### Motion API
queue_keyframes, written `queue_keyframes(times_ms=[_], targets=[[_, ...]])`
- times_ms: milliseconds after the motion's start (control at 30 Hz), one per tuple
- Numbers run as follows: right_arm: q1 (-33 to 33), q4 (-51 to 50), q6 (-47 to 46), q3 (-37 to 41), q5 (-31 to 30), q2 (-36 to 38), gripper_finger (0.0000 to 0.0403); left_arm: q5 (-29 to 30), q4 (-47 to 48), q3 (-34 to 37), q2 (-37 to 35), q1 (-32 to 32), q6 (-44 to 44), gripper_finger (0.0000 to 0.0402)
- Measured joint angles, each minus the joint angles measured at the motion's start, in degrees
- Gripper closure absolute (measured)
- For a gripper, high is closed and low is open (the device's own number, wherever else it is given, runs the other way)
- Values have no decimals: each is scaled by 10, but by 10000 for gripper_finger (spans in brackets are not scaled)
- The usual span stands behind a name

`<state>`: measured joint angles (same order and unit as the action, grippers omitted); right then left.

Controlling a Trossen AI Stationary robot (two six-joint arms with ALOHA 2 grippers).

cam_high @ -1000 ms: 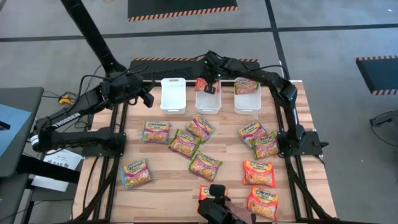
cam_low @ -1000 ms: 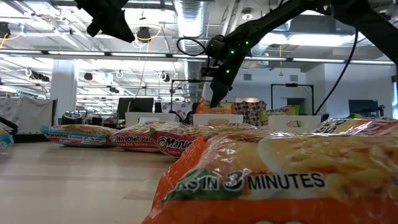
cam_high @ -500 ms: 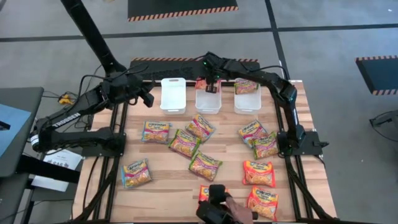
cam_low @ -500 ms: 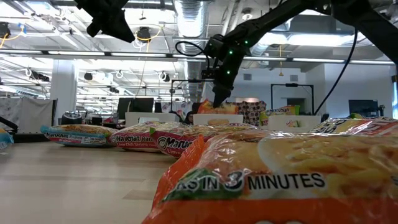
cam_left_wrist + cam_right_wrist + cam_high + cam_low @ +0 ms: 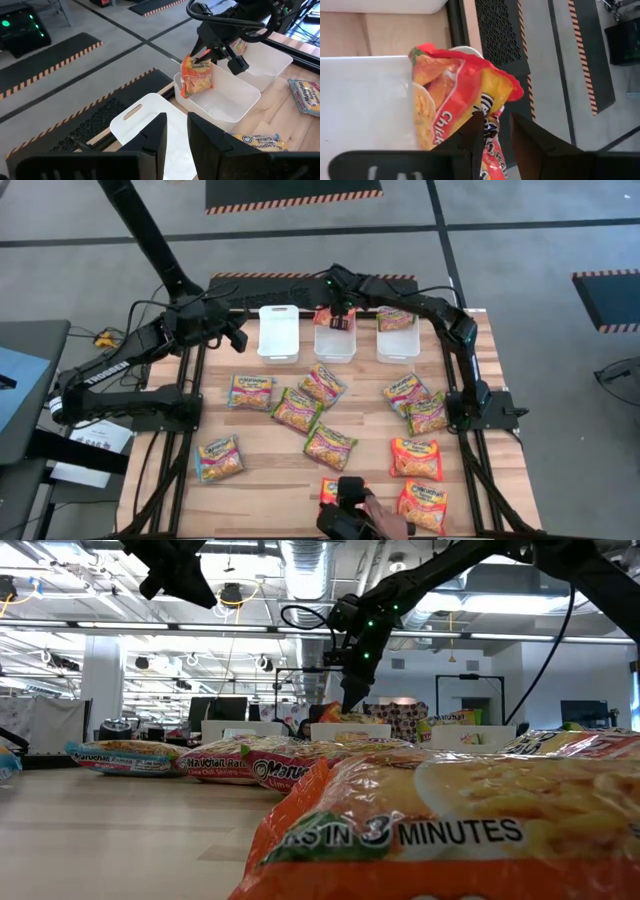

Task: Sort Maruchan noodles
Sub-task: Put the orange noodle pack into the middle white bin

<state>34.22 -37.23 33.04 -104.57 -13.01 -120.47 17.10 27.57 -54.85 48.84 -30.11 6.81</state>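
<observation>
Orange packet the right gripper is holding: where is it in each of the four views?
High view: orange packet at the far rim of the middle tray, under the right gripper.
Low view: mid-frame, just below the gripper.
Left wrist view: upper centre, hanging upright over that tray.
Right wrist view: centre, pinched between the fingers.
Shared landmark: the middle tray.

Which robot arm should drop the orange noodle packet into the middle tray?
The right arm, probably. Its gripper already pinches the orange packet over the middle tray. The left gripper waits beside the empty left tray, holding nothing.
</observation>
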Motion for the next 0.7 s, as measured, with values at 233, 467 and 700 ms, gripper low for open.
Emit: queue_keyframes(times_ms=[233, 467, 700], targets=[[-12, -6, 0, -44, -38, 5, 284, 0, 0, 0, 0, 0, 1, 335], [-24, -25, -20, -78, -24, 6, 284, 0, 0, 0, 0, 0, 1, 335], [-25, -66, -77, -77, 144, -7, 284, 0, 0, 0, 0, 0, 1, 335]])
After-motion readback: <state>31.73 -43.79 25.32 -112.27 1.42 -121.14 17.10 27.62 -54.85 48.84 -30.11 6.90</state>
